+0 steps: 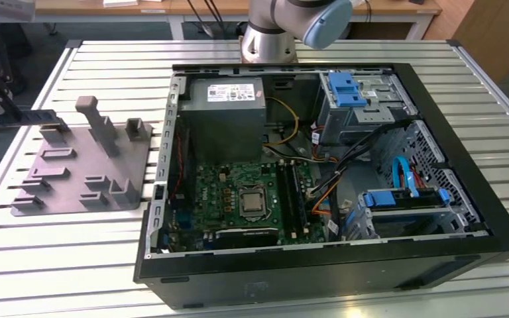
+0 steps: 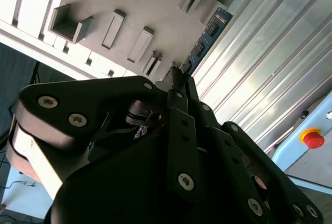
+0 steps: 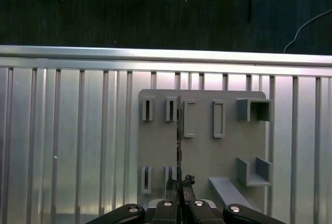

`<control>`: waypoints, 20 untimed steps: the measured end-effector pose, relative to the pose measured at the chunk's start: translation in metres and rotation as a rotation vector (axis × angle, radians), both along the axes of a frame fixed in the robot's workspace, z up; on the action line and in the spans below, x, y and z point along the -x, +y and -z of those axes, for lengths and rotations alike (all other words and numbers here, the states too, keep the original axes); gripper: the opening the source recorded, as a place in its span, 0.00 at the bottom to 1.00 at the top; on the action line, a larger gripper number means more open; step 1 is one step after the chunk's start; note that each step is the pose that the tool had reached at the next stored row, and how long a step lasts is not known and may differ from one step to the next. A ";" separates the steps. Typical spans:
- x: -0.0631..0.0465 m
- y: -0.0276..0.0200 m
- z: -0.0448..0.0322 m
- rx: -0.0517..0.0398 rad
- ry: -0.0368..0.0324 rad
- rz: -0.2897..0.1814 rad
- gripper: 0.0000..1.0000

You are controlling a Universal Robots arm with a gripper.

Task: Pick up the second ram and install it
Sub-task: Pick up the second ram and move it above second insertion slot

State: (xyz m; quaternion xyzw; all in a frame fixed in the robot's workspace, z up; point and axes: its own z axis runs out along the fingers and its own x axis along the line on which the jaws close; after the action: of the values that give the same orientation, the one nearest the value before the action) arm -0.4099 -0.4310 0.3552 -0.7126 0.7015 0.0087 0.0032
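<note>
Over the grey holder (image 1: pixel 60 173), at the exterior view's far left, my gripper (image 3: pixel 180 186) has its fingers pinched tight on the middle of the second ram (image 1: pixel 35 118). Even gripped near its middle, I judge the stick could pivot, or clip the tall post (image 1: pixel 91 109) beside it

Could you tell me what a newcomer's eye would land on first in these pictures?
Most striking is the open computer case, lying on the slatted metal table in the exterior view with its green motherboard bared. Next, in the first wrist view, the tool is shut on the second ram, a thin dark stick seen edge-on over the grey holder.
</note>
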 end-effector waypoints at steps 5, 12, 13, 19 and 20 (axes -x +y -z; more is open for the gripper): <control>0.000 0.0000 -0.0118 -0.0002 0.0000 0.000 0.14; 0.000 0.0000 -0.0275 -0.0003 -0.0001 0.000 0.14; 0.000 0.0000 -0.0294 -0.0003 -0.0001 0.000 0.14; 0.000 0.0000 -0.0358 -0.0016 -0.0002 0.000 0.14; 0.000 0.0000 -0.0358 -0.0018 -0.0002 0.000 0.14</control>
State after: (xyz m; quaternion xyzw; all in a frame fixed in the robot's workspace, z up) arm -0.4099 -0.4310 0.3910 -0.7126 0.7015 0.0093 0.0039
